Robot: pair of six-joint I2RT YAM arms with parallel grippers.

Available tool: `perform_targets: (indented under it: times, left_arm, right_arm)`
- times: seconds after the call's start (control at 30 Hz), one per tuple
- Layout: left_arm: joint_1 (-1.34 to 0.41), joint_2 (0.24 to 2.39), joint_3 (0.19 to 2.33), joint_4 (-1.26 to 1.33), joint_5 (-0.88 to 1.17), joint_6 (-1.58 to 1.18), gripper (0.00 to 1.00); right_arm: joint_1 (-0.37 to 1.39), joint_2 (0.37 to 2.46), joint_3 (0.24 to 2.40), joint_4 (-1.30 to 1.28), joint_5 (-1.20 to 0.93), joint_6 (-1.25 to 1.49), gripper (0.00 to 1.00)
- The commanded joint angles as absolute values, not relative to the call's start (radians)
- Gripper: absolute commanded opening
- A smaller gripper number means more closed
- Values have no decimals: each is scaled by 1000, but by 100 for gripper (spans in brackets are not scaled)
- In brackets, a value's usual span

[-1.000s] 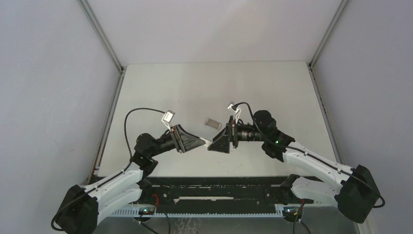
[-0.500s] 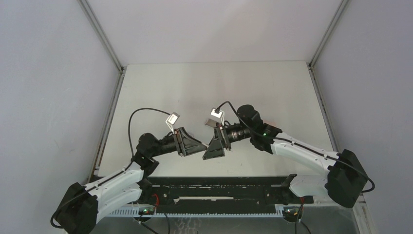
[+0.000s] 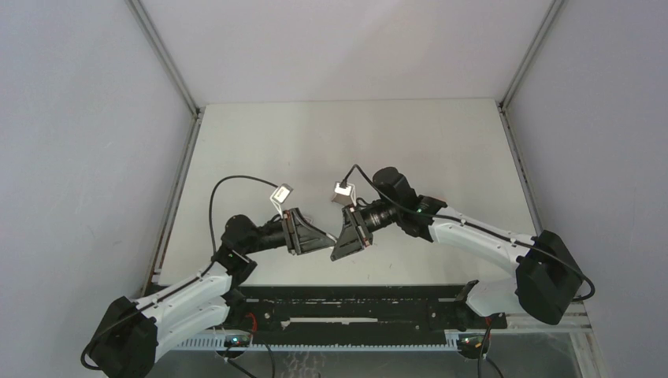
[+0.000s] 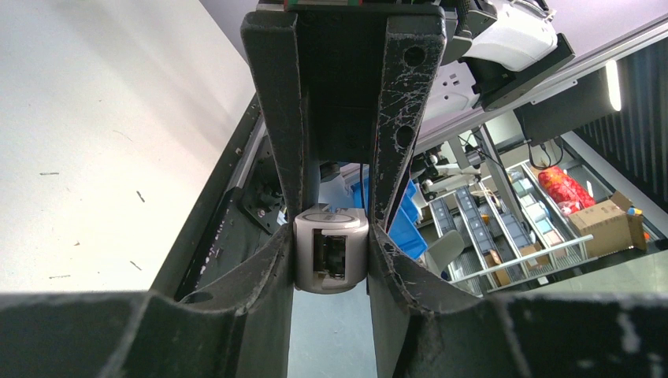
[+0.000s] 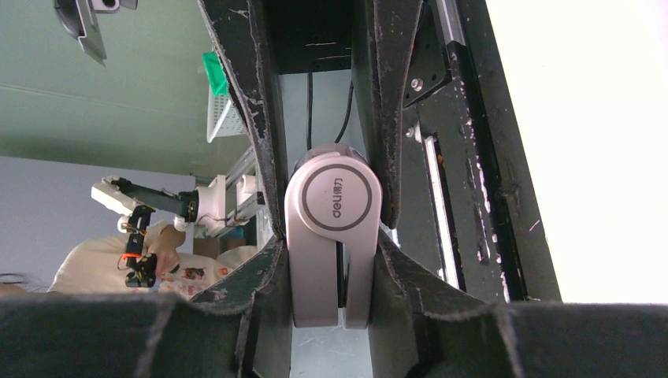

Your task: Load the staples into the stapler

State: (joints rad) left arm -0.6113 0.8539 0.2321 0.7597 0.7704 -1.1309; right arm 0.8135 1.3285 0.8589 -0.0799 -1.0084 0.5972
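White table [image 3: 315, 142], matte, with a few small dark specks [image 4: 138, 195] on its surface. Grey walls [image 3: 79, 157] on the left, back and right, and an aluminium post [image 3: 161, 55] runs up each back corner. Black rail [image 3: 354, 303] along the table's near edge. Past that edge there's room clutter: a shelving rack [image 4: 512, 228] with rows of grey bins, a blue crate [image 4: 406, 228] lower down, and a cardboard box [image 4: 603, 220] near a red bag [image 4: 563, 187]. Lit strip light [image 4: 613, 75] close by. On the other side, a pale green wall [image 5: 118, 94] and a white slotted basket [image 5: 224, 118] with something green [image 5: 213, 75] at its top; can't tell what.
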Motion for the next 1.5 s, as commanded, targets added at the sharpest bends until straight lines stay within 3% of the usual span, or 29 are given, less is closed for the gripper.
perform_targets:
  times: [0.0,0.07,0.2,0.23,0.3,0.37,0.47,0.57,0.77,0.83,0.97,1.07,1.13,1.3,1.47]
  left_arm:
    - [-615,840,297,785,733,-1097,5]
    - [-615,842,299,782,732,-1095,5]
    - [-615,848,302,766,729,-1088,5]
    - [-615,850,302,767,729,-1089,5]
    - [-615,855,303,766,730,-1089,5]
    - [-615,857,304,767,731,-1088,5]
    - [-615,859,305,767,732,-1087,4]
    - [-615,863,307,766,730,-1086,4]
    - [-615,855,321,694,704,-1039,8]
    - [-615,842,333,646,671,-1005,23]
    - [-594,795,374,479,571,-879,67]
    - [-551,744,420,295,480,-746,91]
    - [-502,717,441,207,437,-686,96]
    - [-356,688,482,11,246,-532,100]
    - [-269,683,456,-20,132,-542,100]
  right_arm:
    - [802,1325,896,-60,-1032,606,0]
    - [792,1326,896,-45,-1049,616,0]
    - [778,1312,896,-49,-1044,607,45]
    - [775,1305,896,-55,-1040,602,52]
    - [770,1295,896,-62,-1033,597,60]
    - [765,1287,895,-67,-1027,593,61]
    - [761,1288,891,-69,-1022,593,59]
    - [759,1293,888,-72,-1018,593,48]
    - [746,1279,883,-79,-988,590,0]
    - [734,1262,875,-87,-962,583,0]
    - [673,1215,837,-118,-886,573,0]
    - [564,1181,793,-185,-792,540,0]
    - [488,1166,783,-289,-648,486,0]
    - [334,1150,764,-518,-62,403,0]
    - [144,1199,706,-509,12,379,0]
